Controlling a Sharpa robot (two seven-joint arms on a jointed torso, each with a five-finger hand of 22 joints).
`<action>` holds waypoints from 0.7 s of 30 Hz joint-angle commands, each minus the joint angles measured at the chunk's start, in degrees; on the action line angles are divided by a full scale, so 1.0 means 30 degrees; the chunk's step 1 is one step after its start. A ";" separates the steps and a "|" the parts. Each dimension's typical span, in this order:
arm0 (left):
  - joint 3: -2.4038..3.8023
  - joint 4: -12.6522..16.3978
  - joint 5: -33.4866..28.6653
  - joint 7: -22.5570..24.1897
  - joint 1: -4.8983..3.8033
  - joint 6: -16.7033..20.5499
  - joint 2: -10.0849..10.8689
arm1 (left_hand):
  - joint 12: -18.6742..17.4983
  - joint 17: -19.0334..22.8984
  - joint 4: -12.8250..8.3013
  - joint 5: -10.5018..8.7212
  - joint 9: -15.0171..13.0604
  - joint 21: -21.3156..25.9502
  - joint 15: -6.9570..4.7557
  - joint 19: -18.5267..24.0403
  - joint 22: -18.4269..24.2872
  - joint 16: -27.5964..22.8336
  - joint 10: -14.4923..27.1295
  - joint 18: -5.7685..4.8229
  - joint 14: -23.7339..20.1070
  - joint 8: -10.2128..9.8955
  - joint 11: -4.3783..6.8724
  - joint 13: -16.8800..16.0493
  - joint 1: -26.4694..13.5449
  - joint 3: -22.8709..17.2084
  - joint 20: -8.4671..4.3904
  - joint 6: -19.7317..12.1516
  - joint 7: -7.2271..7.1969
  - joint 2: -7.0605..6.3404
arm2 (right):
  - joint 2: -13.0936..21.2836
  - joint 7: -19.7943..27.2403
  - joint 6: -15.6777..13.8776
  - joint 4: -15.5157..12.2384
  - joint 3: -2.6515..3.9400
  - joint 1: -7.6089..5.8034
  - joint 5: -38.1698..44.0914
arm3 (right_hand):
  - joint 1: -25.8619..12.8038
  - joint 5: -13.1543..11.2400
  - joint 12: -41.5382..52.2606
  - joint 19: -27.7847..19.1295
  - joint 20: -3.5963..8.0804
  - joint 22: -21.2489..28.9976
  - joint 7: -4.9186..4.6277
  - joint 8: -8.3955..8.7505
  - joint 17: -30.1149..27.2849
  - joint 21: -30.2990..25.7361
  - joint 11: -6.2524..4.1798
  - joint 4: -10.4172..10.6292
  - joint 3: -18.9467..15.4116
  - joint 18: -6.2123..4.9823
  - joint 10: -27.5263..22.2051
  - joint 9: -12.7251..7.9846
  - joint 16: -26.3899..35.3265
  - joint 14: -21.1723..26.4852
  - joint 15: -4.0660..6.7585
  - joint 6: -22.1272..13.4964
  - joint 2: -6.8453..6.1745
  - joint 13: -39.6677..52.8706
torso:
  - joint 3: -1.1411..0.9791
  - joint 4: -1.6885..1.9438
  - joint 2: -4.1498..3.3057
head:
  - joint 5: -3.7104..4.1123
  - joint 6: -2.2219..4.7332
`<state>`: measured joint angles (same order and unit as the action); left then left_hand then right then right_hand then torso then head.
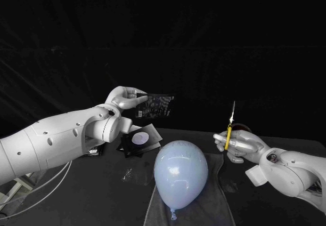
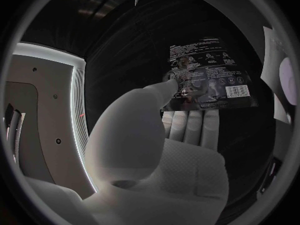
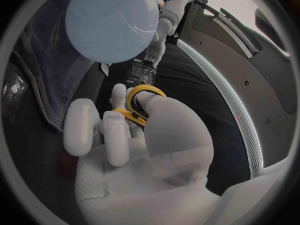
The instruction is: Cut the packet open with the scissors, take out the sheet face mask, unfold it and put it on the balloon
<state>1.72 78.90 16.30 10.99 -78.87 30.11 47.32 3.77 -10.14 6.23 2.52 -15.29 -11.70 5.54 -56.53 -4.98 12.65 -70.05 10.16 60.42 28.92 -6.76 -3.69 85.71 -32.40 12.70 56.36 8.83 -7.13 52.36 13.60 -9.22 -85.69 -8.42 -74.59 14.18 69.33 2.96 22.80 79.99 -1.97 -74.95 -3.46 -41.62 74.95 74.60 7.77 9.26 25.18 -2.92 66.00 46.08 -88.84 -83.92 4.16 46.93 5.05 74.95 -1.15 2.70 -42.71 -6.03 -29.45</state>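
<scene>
Head view: the packet [image 1: 155, 105] is held up in the air by the left hand [image 1: 126, 98], pinched at its left edge. The scissors [image 1: 230, 123] are gripped by the right hand [image 1: 238, 143] with the blades pointed straight up, well apart from the packet and off to its right. The balloon [image 1: 180, 172] is laid nearer, between both arms.

Left wrist view: the packet is clamped between thumb and fingers.

Right wrist view: the yellow handles are wrapped by the fingers.

Probably the packet's free right edge is what needs to be met by the blades.
</scene>
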 commanded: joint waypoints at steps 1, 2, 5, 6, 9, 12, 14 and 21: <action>0.0014 0.0126 -0.2269 0.0232 0.0155 -0.0389 -0.0125 | -0.0049 -0.0020 -0.0058 0.0071 -0.0536 -0.0068 0.0016 -0.0152 -0.0030 0.0060 -0.0088 0.0164 0.0113 0.0104 0.0078 0.0001 -0.0022 0.0092 -0.0023 -0.0113 0.0051 0.0168 | -0.0132 0.0653 -0.0352 0.0119 0.0039 -0.0146 0.0200 | 0.0215 -0.0048 2.2381 -0.0192 0.0002 -0.1047 0.0130 0.0147 0.3608 -0.0108 -0.2954 0.0005 0.0151 -0.0400 0.7994 -0.0004 0.0087 -0.1669 0.0085 -0.0021 0.0395 0.5007 | 0.0021 0.0005 -0.0004 | 0.0114 0.0144; 0.0014 0.0149 -0.2461 0.0279 0.0216 -0.0466 -0.0151 | -0.0050 -0.0020 -0.0057 0.0071 -0.0537 -0.0068 0.0016 -0.0153 -0.0030 0.0059 -0.0087 0.0163 0.0114 0.0104 0.0078 0.0001 -0.0024 0.0092 -0.0024 -0.0115 0.0051 0.0169 | -0.0172 0.0689 -0.0392 0.0162 0.0045 -0.0192 0.0201 | 0.0211 -0.0048 2.2283 -0.0234 -0.0002 -0.1003 0.0122 0.0171 0.3527 -0.0172 -0.2949 0.0003 0.0156 -0.0415 0.7952 -0.0009 0.0117 -0.1647 0.0081 -0.0021 0.0395 0.4949 | 0.0030 0.0007 -0.0002 | 0.0138 0.0176; 0.0013 0.0246 -0.3047 0.0407 0.0440 -0.0736 -0.0231 | -0.0052 -0.0020 -0.0056 0.0071 -0.0540 -0.0068 0.0016 -0.0157 -0.0028 0.0057 -0.0085 0.0162 0.0114 0.0105 0.0077 0.0002 -0.0026 0.0092 -0.0027 -0.0122 0.0052 0.0172 | -0.0325 0.0821 -0.0544 0.0331 0.0066 -0.0371 0.0202 | 0.0194 -0.0049 2.2099 -0.0320 -0.0010 -0.0912 0.0109 0.0226 0.3447 -0.0304 -0.2937 0.0004 0.0161 -0.0444 0.7872 -0.0021 0.0151 -0.1624 0.0071 -0.0019 0.0389 0.4841 | 0.0031 0.0018 -0.0011 | 0.0221 0.0243; 0.0013 0.0279 -0.3190 0.0440 0.0504 -0.0814 -0.0253 | -0.0052 -0.0020 -0.0056 0.0071 -0.0541 -0.0068 0.0017 -0.0158 -0.0028 0.0055 -0.0084 0.0162 0.0114 0.0106 0.0077 0.0002 -0.0026 0.0092 -0.0028 -0.0124 0.0052 0.0174 | -0.0383 0.0872 -0.0602 0.0395 0.0072 -0.0428 0.0201 | 0.0183 -0.0048 2.1734 -0.0442 -0.0020 -0.0784 0.0097 0.0299 0.3227 -0.0492 -0.2926 -0.0005 0.0174 -0.0487 0.7715 -0.0038 0.0239 -0.1563 0.0060 -0.0006 0.0383 0.4627 | 0.0036 0.0019 -0.0014 | 0.0232 0.0272; 0.0012 0.0394 -0.3523 0.0533 0.0649 -0.1020 -0.0311 | -0.0055 -0.0020 -0.0055 0.0070 -0.0544 -0.0068 0.0017 -0.0162 -0.0026 0.0051 -0.0080 0.0161 0.0114 0.0107 0.0075 0.0003 -0.0027 0.0089 -0.0031 -0.0132 0.0051 0.0180 | -0.0578 0.1039 -0.0790 0.0601 0.0088 -0.0562 0.0127 | 0.0149 -0.0047 2.0243 -0.0998 -0.0053 -0.0161 0.0069 0.0657 0.2330 -0.1410 -0.2901 -0.0060 0.0245 -0.0687 0.7115 -0.0119 0.0650 -0.1308 0.0039 0.0113 0.0369 0.3757 | 0.0042 0.0032 -0.0014 | 0.0317 0.0352; 0.0012 0.0568 -0.3690 0.0602 0.0747 -0.1233 -0.0340 | -0.0061 -0.0018 -0.0058 0.0071 -0.0551 -0.0068 0.0018 -0.0172 -0.0022 0.0041 -0.0071 0.0160 0.0111 0.0110 0.0074 0.0006 -0.0024 0.0083 -0.0040 -0.0151 0.0048 0.0194 | -0.0800 0.1196 -0.0970 0.0838 0.0101 -0.0652 0.0012 | 0.0134 -0.0047 1.8812 -0.1539 -0.0070 0.0520 0.0047 0.1019 0.1313 -0.2411 -0.2894 -0.0136 0.0318 -0.0885 0.6624 -0.0182 0.1190 -0.1017 0.0038 0.0232 0.0342 0.2912 | 0.0037 0.0044 -0.0019 | 0.0455 0.0403; 0.0013 0.0699 -0.3754 0.0640 0.0790 -0.1360 -0.0358 | -0.0064 -0.0017 -0.0063 0.0072 -0.0557 -0.0067 0.0019 -0.0177 -0.0018 0.0032 -0.0063 0.0159 0.0106 0.0112 0.0073 0.0007 -0.0019 0.0078 -0.0046 -0.0165 0.0048 0.0201 | -0.0949 0.1304 -0.1082 0.0993 0.0108 -0.0696 -0.0085 | 0.0102 -0.0044 1.7585 -0.2023 -0.0082 0.1178 0.0026 0.1295 0.0377 -0.3366 -0.2884 -0.0164 0.0358 -0.1066 0.6253 -0.0216 0.1740 -0.0749 0.0027 0.0321 0.0329 0.2178 | 0.0034 0.0057 -0.0019 | 0.0569 0.0437; 0.0016 0.1084 -0.3942 0.0830 0.0878 -0.1791 -0.0427 | -0.0076 -0.0012 -0.0078 0.0072 -0.0575 -0.0063 0.0025 -0.0194 -0.0007 0.0003 -0.0036 0.0155 0.0090 0.0121 0.0066 0.0013 -0.0010 0.0066 -0.0064 -0.0205 0.0047 0.0222 | -0.1380 0.1652 -0.1477 0.1358 0.0134 -0.0761 -0.0404 | 0.0124 -0.0058 1.2374 -0.3733 -0.0174 0.3953 -0.0098 0.2386 -0.3369 -0.7323 -0.2785 -0.0368 0.0560 -0.1728 0.4987 -0.0397 0.4475 0.0329 -0.0058 0.0632 0.0276 -0.1008 | 0.0033 0.0003 -0.0018 | 0.0820 0.0512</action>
<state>1.69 81.85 5.88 11.90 -76.22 27.09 46.20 3.77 -10.13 6.22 2.50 -15.29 -11.70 5.55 -56.73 -4.96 12.64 -70.04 10.12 60.41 29.07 -6.76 -3.68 85.64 -32.40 12.49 56.13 8.79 -6.95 48.36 16.60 -12.45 -81.73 -8.11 -76.77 13.81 69.39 2.95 23.46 69.00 -2.49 -63.48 -3.80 -34.57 65.42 53.16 7.77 8.14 26.59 -7.55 66.00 44.92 -75.80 -83.47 3.77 48.61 4.98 72.35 -1.05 2.81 -42.77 -3.91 -27.99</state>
